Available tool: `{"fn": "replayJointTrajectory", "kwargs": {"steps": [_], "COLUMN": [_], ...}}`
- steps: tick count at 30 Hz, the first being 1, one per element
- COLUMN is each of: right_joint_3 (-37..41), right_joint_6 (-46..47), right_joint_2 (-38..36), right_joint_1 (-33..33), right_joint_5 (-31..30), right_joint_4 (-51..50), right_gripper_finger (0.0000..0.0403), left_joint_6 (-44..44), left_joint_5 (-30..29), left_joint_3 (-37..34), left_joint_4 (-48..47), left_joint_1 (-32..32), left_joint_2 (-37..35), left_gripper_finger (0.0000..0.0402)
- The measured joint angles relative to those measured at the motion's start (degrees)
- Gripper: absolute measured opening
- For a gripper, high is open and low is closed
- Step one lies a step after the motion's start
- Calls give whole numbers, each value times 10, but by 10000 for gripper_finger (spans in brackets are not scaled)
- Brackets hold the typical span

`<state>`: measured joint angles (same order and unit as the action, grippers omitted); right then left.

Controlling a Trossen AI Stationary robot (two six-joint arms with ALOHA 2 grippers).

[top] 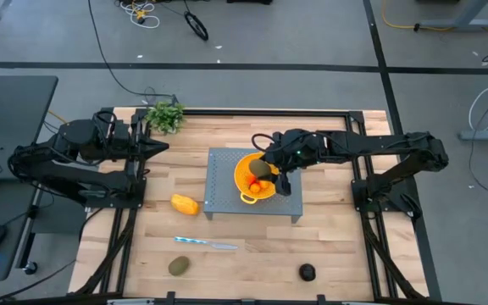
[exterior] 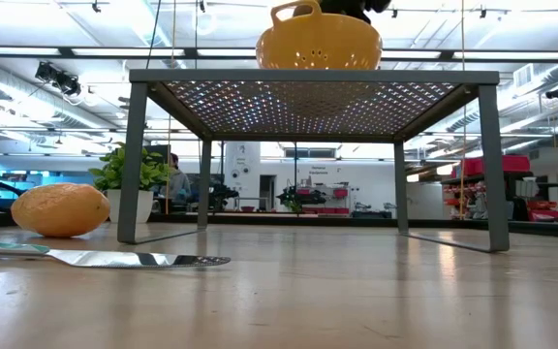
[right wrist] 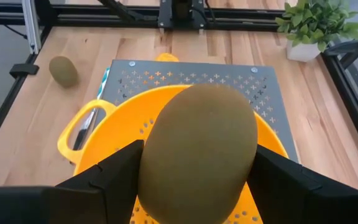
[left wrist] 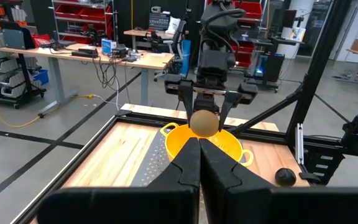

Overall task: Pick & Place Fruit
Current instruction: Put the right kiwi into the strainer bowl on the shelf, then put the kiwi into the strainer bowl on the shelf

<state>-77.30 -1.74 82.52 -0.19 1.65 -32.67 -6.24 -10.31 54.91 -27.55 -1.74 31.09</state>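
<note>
A brownish-green oval fruit hangs over the yellow colander, with my right gripper shut on it. The colander stands on a grey perforated stand and holds tiny orange-red balls. On the wooden table lie a yellow-orange oblong fruit, a second brownish-green oval and a small blackish round fruit. My left gripper waits shut at the table's left, pointing level toward the stand. My right gripper pinches the oval fruit between its two fingers, one on each of its opposite sides. The fingers slant down from the table's right side. The fruit is lifted clear, just above the colander's bowl.
A thin silvery knife lies near the front, left of centre. A small leafy plant in a white pot stands at the far left corner. A black frame edges the table.
</note>
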Motion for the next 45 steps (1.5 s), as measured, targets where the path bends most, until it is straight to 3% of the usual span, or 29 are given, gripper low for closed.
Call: {"fn": "replayJointTrajectory", "kwargs": {"steps": [7,19,45], "right_joint_3": [0,0,0], "right_joint_6": [2,28,28], "right_joint_2": [0,0,-34], "right_joint_1": [0,0,24], "right_joint_5": [0,-31,-30], "right_joint_4": [5,3,10], "right_gripper_finger": [269,325,328], "left_joint_6": [0,0,-4], "left_joint_5": [0,0,0], "left_joint_3": [0,0,0], "left_joint_4": [0,0,0], "left_joint_1": [0,0,0], "left_joint_2": [0,0,0], "left_gripper_finger": [2,2,2]}}
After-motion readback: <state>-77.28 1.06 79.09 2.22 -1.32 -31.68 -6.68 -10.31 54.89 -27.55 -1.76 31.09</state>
